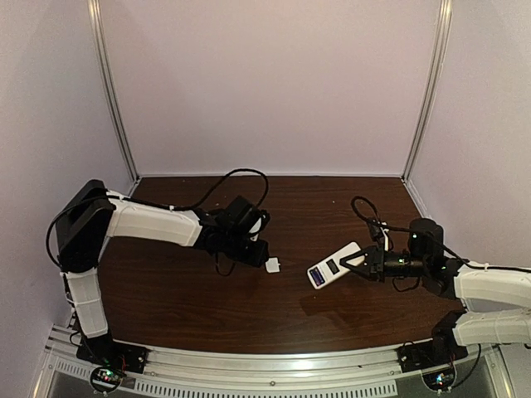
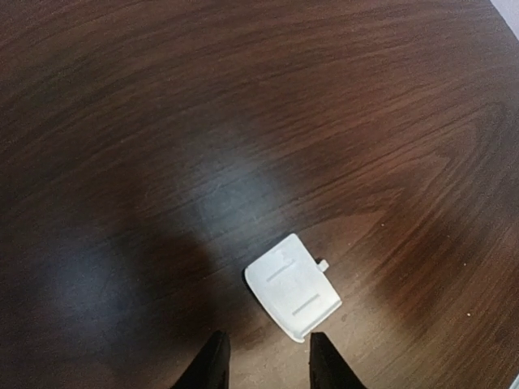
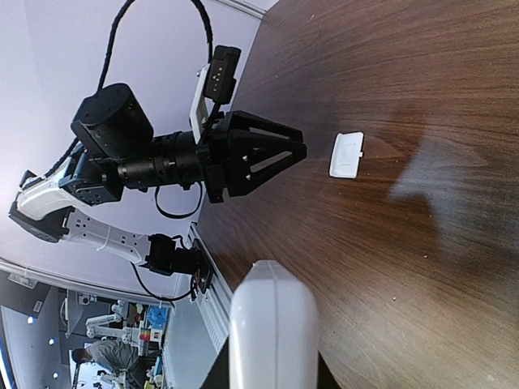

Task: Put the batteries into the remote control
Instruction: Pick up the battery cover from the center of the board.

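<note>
I'm clamping the remote control point(image 1: 332, 267) in my right gripper point(image 1: 353, 264); left gripper point(image 2: 268, 365) is hanging part-open, empty, white cover point(image 2: 293, 285) lying just beyond its tips, lower centre of frame.

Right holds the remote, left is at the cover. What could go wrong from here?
The right tool pinches the remote control by one end only; pressing on it could pivot it.
The cover lies flat just ahead of the left tool; a grab may shove it.
Batteries visible in the remote.
</note>
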